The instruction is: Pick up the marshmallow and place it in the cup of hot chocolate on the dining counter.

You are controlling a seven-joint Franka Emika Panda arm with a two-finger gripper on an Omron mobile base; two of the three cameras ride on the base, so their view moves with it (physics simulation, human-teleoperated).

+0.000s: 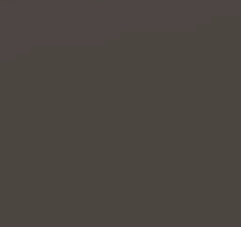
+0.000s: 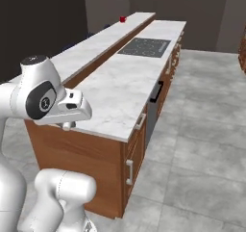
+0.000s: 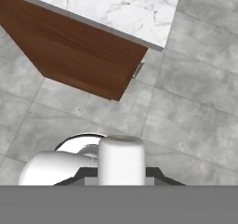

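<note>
Far along the raised white grey-veined marble dining counter [image 2: 96, 41], well beyond the folded white arm, stands a small red mug of hot chocolate [image 2: 123, 19]. Marshmallow large and white between the gripper's fingers. Cannot tell whether jaws are open or closed.

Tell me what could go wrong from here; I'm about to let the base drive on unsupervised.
1. The cup of hot chocolate stands at the far end of the dining counter, well away from the robot. The long drive leaves room for drift.
2. The arm hangs beside the near corner of the lower marble worktop, so driving forward may clip it.
3. A dark surface faces the left base camera, so that side may be blind.
</note>
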